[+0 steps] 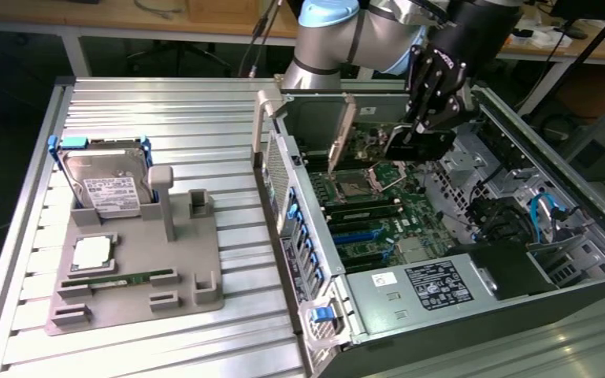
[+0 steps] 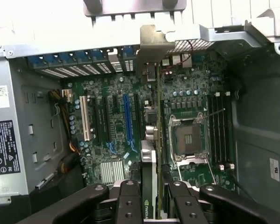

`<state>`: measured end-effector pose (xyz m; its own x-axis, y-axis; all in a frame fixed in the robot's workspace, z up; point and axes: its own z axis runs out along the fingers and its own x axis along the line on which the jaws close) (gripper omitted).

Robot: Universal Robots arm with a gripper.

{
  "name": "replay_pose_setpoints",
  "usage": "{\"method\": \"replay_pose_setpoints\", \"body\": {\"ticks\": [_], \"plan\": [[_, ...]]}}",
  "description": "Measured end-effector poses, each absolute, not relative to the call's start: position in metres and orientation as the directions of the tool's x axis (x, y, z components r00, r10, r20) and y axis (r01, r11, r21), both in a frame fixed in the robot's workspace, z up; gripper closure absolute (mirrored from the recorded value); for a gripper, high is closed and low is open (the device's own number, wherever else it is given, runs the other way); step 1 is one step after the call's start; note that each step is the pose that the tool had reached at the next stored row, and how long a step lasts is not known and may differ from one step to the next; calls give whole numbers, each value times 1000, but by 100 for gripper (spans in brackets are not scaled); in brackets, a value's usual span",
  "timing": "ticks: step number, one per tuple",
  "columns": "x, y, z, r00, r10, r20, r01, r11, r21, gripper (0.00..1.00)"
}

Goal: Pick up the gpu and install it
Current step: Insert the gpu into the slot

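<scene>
Gripper point(image 1: 421, 135) clamped on gpu point(image 1: 342, 134) – card held on edge directly beneath fingers, long axis along motherboard point(image 1: 387, 220) slots, hanging above open case point(image 1: 554, 236).

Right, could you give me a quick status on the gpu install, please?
Gripper shut on gpu. Card held on edge inside the open case, above the motherboard. Nothing seen blocking the slots.

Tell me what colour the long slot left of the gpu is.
Blue: the slot beside the gpu, clearest in the wrist view.
</scene>
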<state>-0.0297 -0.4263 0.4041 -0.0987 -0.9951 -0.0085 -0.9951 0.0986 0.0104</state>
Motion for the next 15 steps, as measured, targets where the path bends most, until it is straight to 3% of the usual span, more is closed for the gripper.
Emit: {"method": "replay_pose_setpoints", "body": {"ticks": [15], "plan": [[-30,-450,373,-97,-995,-9,-995,97,11,73]]}}
